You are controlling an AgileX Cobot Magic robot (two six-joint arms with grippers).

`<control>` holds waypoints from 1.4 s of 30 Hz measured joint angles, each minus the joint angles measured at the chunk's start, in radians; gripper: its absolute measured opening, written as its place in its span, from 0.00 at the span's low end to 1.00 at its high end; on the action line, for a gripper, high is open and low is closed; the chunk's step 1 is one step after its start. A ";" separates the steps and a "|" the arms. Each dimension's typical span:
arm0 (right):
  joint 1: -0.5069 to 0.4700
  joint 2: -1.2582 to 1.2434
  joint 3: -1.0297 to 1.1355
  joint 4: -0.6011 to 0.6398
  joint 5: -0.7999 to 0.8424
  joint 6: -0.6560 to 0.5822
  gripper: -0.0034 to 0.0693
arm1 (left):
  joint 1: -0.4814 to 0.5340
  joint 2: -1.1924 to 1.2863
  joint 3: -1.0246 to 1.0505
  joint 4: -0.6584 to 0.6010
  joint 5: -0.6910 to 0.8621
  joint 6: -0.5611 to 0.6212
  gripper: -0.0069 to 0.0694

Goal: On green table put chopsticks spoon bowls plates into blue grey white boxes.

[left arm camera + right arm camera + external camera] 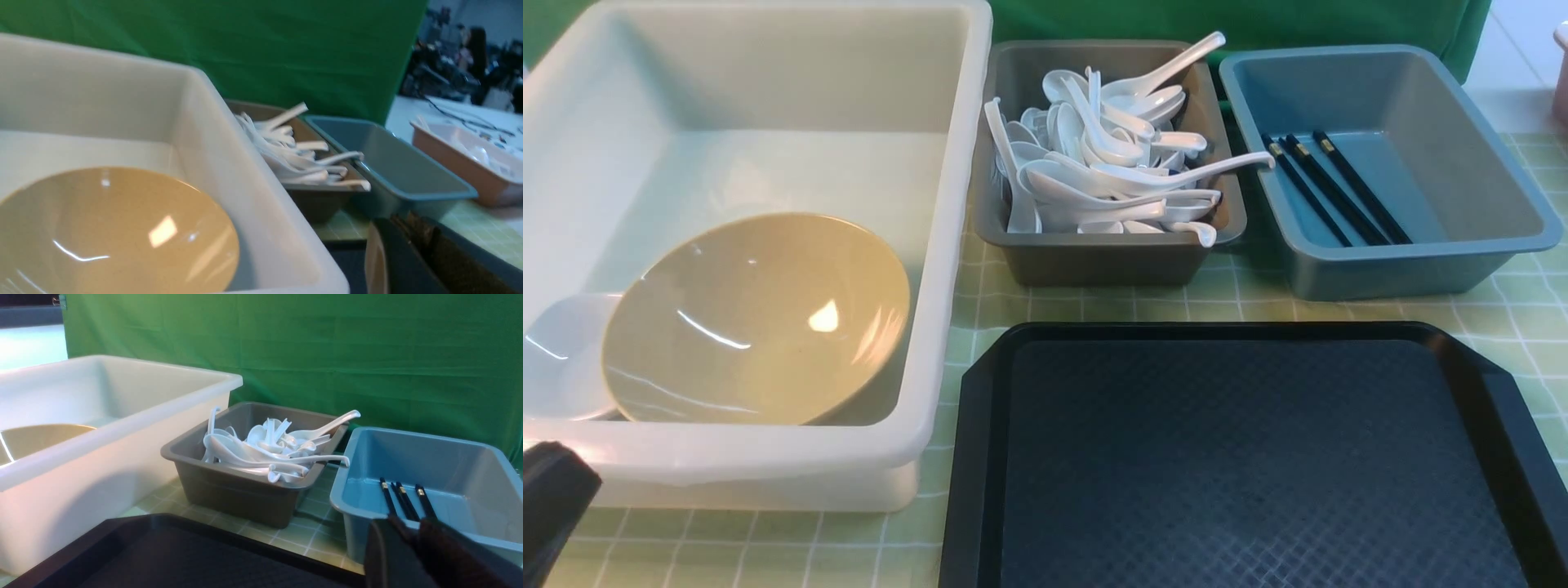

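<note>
White dish (560,359) half hidden behind khaki bowl (756,318), both grippers' jaws cropped, grip unreadable.

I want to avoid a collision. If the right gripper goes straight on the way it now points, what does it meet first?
Probably the green cloth at the back: the right gripper points about level, over the blue box with the chopsticks. Depth is unclear.
</note>
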 joint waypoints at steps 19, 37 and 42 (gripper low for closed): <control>0.000 0.000 0.000 0.000 0.000 0.001 0.23 | 0.001 -0.002 0.378 0.418 -0.218 -0.166 0.09; 0.000 0.000 0.000 0.000 0.000 0.001 0.25 | 0.047 -0.002 0.378 0.463 -0.181 -0.217 0.09; 0.000 0.000 0.000 0.000 0.000 0.000 0.26 | 0.051 -0.002 0.378 0.464 -0.181 -0.217 0.09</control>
